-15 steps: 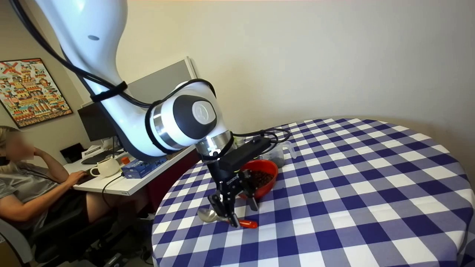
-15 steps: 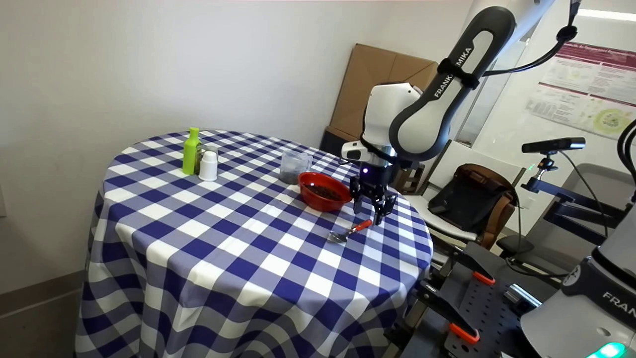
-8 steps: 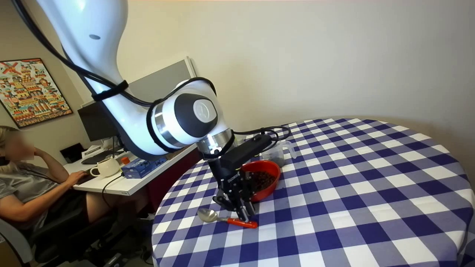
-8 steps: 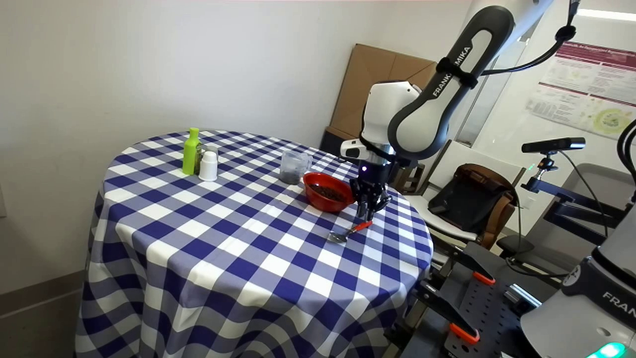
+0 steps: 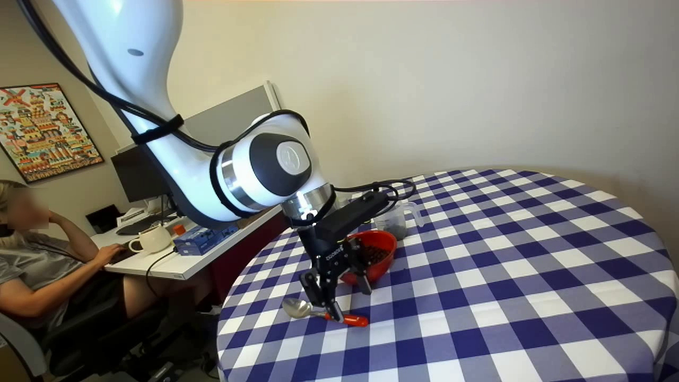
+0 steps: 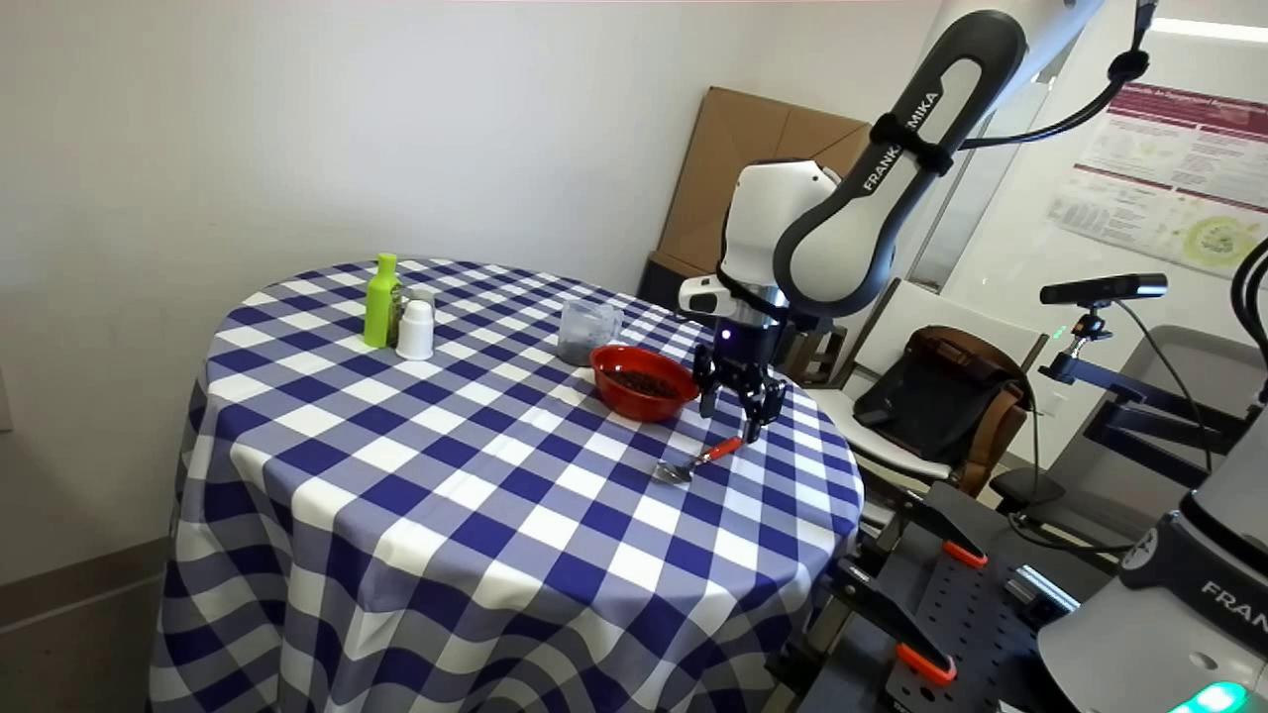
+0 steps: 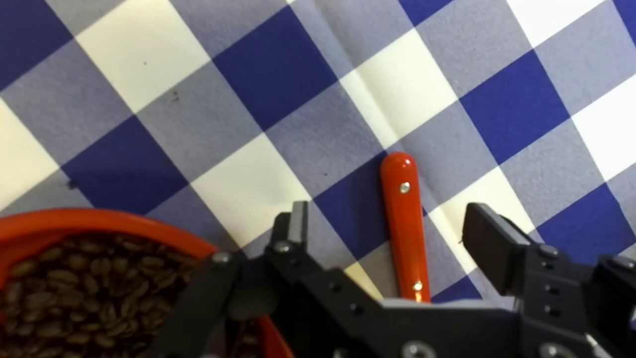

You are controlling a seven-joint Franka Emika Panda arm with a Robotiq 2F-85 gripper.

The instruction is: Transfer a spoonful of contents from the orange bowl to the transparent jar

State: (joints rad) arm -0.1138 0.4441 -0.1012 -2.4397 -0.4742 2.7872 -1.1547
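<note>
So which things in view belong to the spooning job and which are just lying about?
For the job:
round red-orange bowl of brown beans
metal spoon with red handle
clear handled jug, likely the jar

Lying about:
slim green bottle
white tapered object near it
blue box on white desk

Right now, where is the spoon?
In both exterior views, the spoon lies on the tablecloth, nearer the camera than the orange bowl. The wrist view shows its handle within the opening of the gripper, right of the bowl.
</note>
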